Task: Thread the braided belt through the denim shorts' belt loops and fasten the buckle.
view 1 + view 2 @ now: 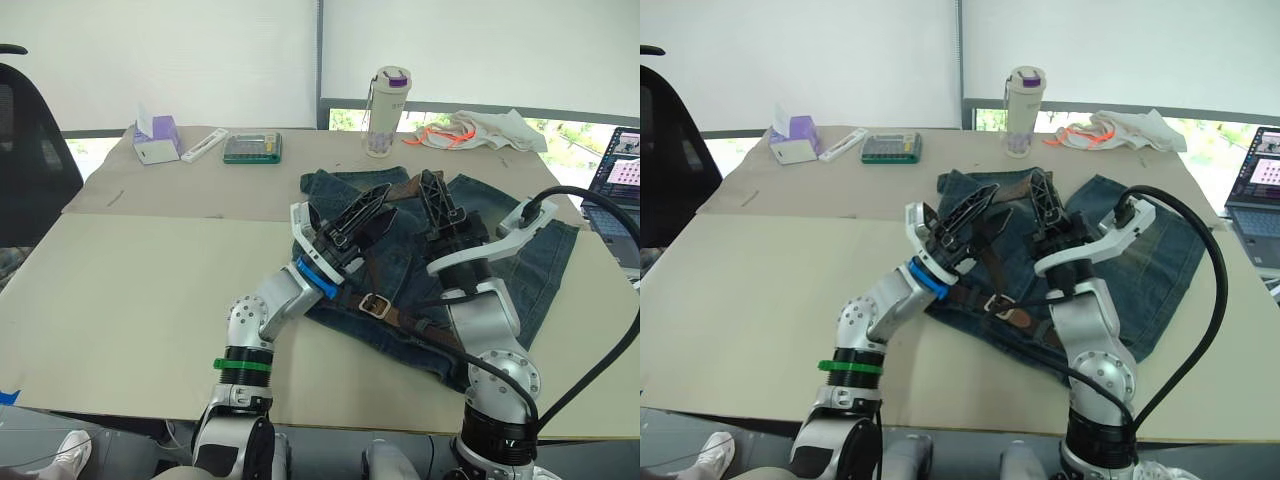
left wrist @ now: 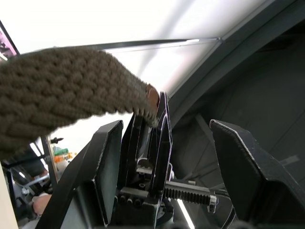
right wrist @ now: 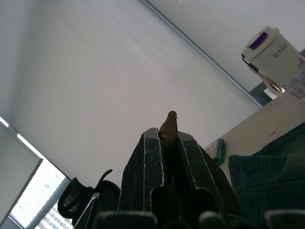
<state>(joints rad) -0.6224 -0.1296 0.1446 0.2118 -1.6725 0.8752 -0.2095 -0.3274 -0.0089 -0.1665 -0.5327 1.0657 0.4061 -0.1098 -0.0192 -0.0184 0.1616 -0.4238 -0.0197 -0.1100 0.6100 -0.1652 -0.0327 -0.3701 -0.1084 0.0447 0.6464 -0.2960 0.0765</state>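
The denim shorts lie flat on the table ahead of me. The braided belt lies across their near part, its silver buckle facing up. Both grippers are raised over the shorts, close together. My right gripper is shut on the belt's brown tip. My left gripper is open just to its left. In the left wrist view the woven strap runs past the spread fingers to the right gripper. I cannot make out the belt loops.
At the table's back stand a bottle, a green calculator, a tissue box and a white cloth with orange cord. A laptop is at the right edge, a black chair at the left. A black cable loops beside my right arm.
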